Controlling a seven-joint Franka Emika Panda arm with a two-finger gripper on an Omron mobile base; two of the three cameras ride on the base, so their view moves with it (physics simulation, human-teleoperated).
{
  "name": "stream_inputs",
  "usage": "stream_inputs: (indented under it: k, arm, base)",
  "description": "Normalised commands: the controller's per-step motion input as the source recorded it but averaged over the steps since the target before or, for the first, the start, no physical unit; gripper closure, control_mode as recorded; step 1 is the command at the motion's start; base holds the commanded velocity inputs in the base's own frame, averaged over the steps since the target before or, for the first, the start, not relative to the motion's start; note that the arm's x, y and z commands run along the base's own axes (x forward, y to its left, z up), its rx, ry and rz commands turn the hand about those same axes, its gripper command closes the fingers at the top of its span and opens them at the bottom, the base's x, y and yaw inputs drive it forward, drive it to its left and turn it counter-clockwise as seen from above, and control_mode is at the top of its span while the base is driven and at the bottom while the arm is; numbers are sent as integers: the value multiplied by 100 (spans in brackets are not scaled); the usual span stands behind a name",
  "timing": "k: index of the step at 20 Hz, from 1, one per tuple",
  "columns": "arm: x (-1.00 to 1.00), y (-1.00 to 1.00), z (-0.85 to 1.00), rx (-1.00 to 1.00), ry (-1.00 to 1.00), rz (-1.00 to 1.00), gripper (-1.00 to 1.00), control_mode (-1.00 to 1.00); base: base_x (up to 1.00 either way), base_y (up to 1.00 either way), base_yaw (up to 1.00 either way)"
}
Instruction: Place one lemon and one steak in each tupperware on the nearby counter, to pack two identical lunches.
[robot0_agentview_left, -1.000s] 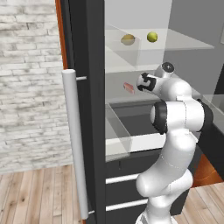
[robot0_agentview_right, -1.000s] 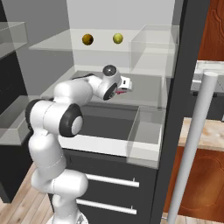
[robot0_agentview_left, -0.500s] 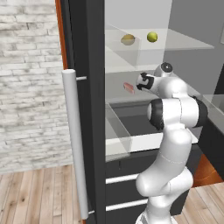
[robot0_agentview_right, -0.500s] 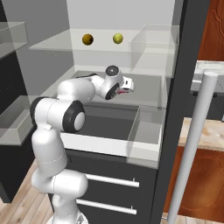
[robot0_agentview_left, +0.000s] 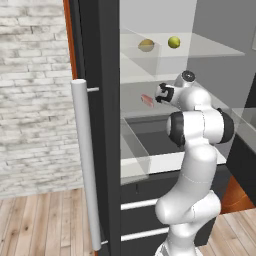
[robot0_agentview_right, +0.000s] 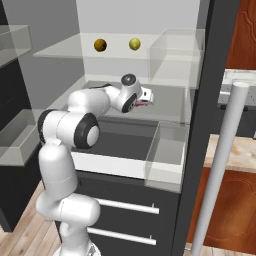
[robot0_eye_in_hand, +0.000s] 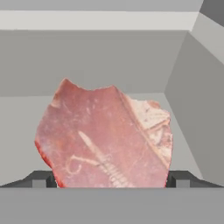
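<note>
A pink-red steak (robot0_eye_in_hand: 105, 135) lies on the fridge's middle shelf (robot0_agentview_right: 170, 102) and shows small in the left base view as the steak (robot0_agentview_left: 147, 100). My gripper (robot0_eye_in_hand: 109, 179) is open, with one dark fingertip (robot0_eye_in_hand: 41, 179) at each side of the meat. The gripper (robot0_agentview_left: 159, 95) reaches in from the right in the left base view, and the gripper (robot0_agentview_right: 145, 97) comes from the left in the right base view. On the upper shelf sit a dull orange lemon (robot0_agentview_left: 146, 45) (robot0_agentview_right: 100, 45) and a yellow-green lemon (robot0_agentview_left: 173, 42) (robot0_agentview_right: 134, 44). A strip of beige counter (robot0_agentview_right: 246, 150) shows past the door. The tupperware is out of view.
The fridge door stands open, its tall steel handle (robot0_agentview_left: 85, 165) (robot0_agentview_right: 220, 170) close to the camera. An open drawer (robot0_agentview_left: 150, 140) (robot0_agentview_right: 125, 142) juts out below the middle shelf. A clear bin (robot0_agentview_right: 167, 155) hangs at the drawer's right. A brick wall (robot0_agentview_left: 35, 100) lies to the left.
The hand has edged slightly forward along the middle shelf, closer around the steak. The lemons have stayed put.
</note>
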Motion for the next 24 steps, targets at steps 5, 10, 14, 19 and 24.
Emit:
stream_inputs:
  k: [5, 10, 14, 19, 24]
  arm:
    - [6, 0, -17, 0, 1, 0, 100, -100]
    - [-3, 0, -11, 0, -4, 0, 100, -100]
    - [-35, 0, -26, 0, -8, 0, 100, -100]
    - [-98, -2, 2, 0, -3, 4, 100, -100]
    - [-100, -11, 50, 0, -1, 17, 100, -100]
  base:
    - [0, 0, 0]
    - [0, 0, 0]
    - [0, 0, 0]
    - [0, 0, 0]
    - [0, 0, 0]
